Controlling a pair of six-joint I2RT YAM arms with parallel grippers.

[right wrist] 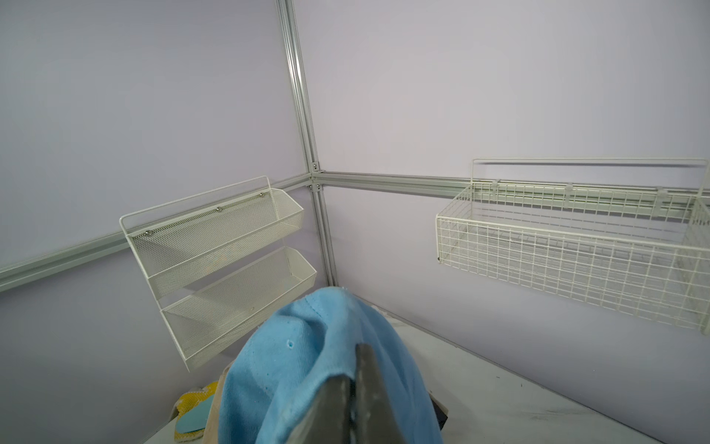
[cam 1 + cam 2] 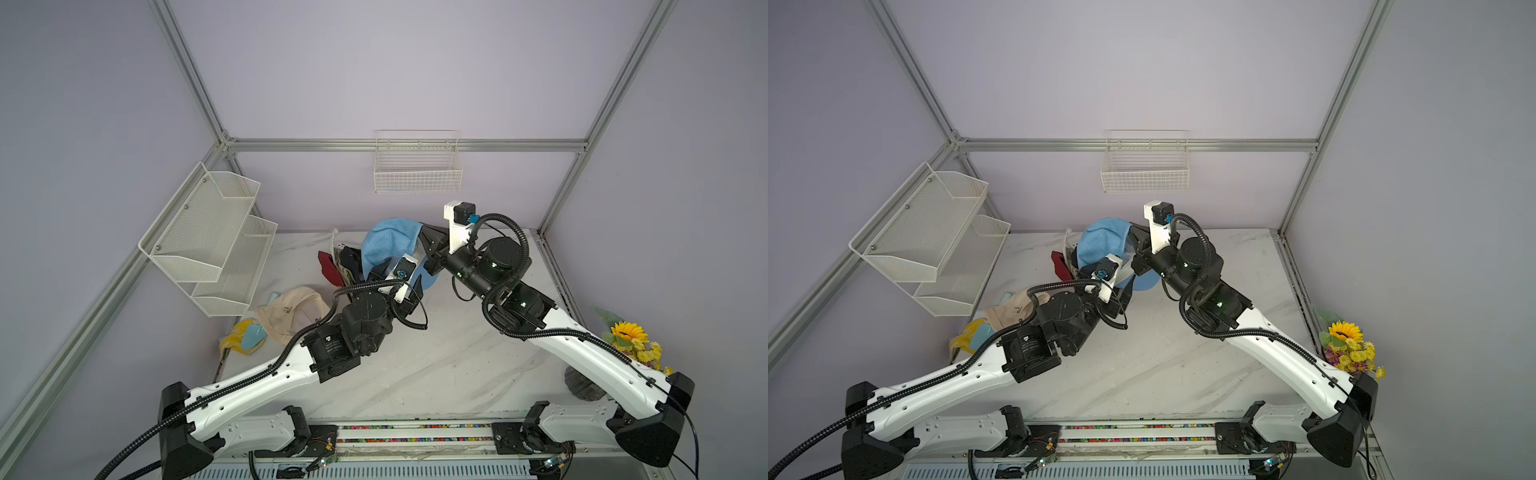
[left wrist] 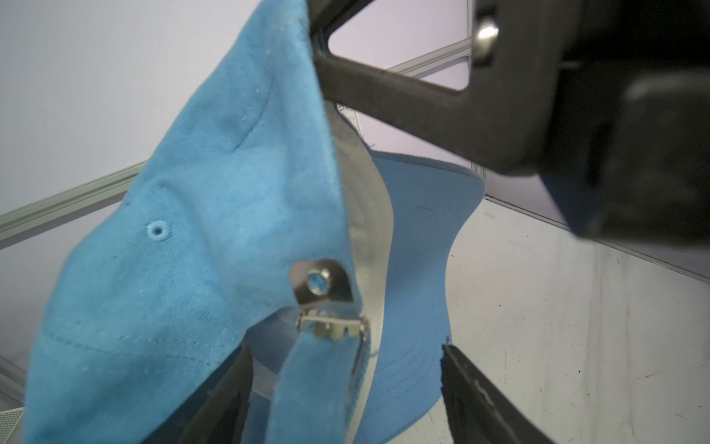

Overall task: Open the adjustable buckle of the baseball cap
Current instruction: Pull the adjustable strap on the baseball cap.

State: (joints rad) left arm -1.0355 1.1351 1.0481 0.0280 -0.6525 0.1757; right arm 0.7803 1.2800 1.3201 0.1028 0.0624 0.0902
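The baseball cap (image 3: 215, 246) is matt sky-blue twill cloth, softly brushed, with a pale, smooth lining. Its buckle (image 3: 324, 292) is bright polished metal with small teeth. My left tool (image 3: 345, 351) and right tool (image 1: 355, 369) look like matt, grainy black plastic. The table (image 2: 436, 357) is smooth, marble-patterned and faintly glossy. At nine o'clock from the cap, the rack (image 2: 208, 232) is white-painted metal mesh.

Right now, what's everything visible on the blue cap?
The blue cap is soft twill with stitched eyelets, pale lining and a curved brim. It hangs from the shut right gripper, which pinches its crown fabric. Its silver toothed buckle sits on the rear strap, between the jaws of the open left gripper, apparently untouched.
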